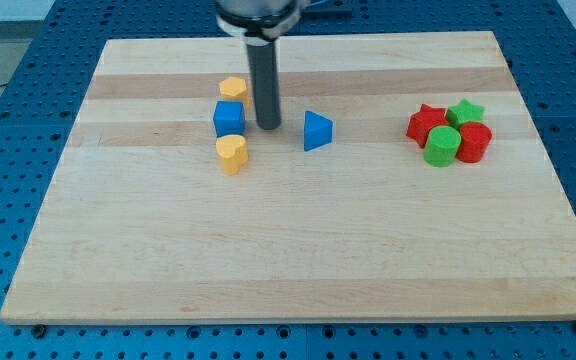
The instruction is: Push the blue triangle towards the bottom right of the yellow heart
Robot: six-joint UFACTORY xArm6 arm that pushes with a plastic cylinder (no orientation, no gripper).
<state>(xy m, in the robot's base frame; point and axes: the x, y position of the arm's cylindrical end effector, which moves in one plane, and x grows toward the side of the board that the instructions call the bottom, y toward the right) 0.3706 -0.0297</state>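
The blue triangle [317, 131] lies on the wooden board [298, 250], right of centre-left in the upper half. The yellow heart [231, 154] sits to its left and slightly lower. My tip [268, 126] rests on the board between them, just left of the blue triangle with a small gap, and right of a blue cube [228, 119]. The rod rises straight up to the view's top edge.
A yellow hexagon [233, 89] sits above the blue cube. At the view's right a cluster holds a red star [426, 123], a green star [465, 111], a green cylinder [442, 146] and a red cylinder [473, 142].
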